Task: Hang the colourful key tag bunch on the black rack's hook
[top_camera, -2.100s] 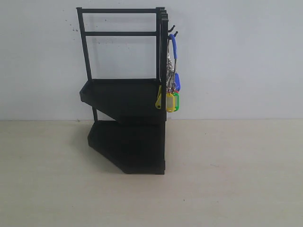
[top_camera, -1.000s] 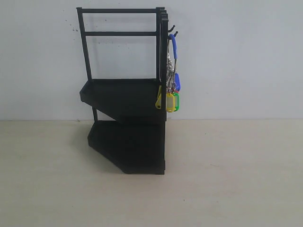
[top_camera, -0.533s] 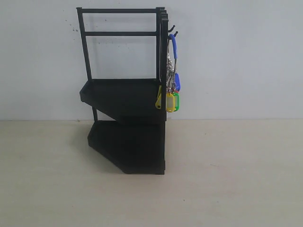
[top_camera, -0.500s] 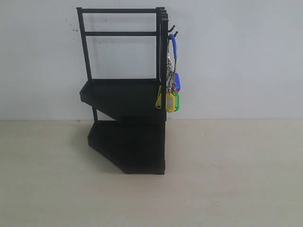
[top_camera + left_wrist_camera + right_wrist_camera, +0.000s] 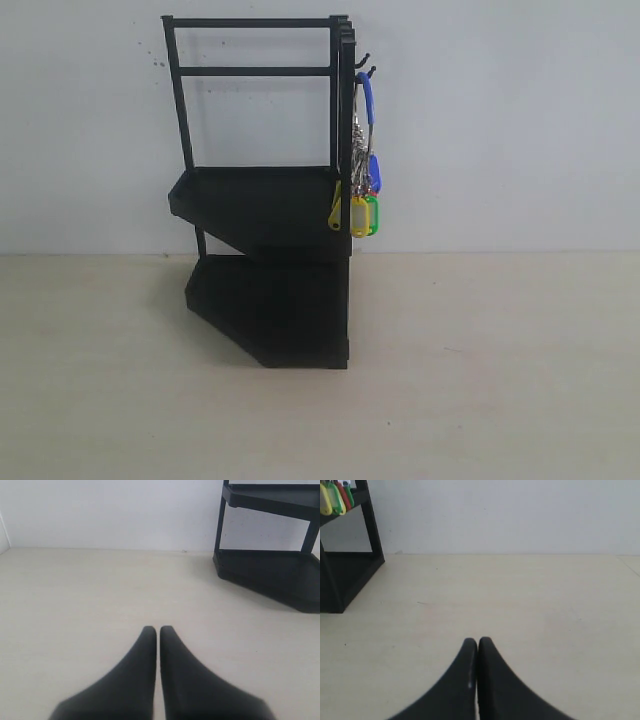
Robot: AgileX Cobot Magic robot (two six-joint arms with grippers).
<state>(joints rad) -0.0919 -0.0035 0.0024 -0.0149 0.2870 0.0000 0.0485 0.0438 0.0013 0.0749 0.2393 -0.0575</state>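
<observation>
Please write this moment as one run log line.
key tag bunch: hung on black rack hook | left gripper: shut, empty | right gripper: shut, empty

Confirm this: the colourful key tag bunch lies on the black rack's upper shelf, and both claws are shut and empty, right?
Not quite: the exterior view shows the colourful key tag bunch hanging by its blue loop from the black rack's hook, beside the shelf. The left claw and right claw are indeed shut and empty.

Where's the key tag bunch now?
Exterior view: the key tag bunch hangs on the right post of the black rack, from a hook, beside the upper shelf.
</observation>
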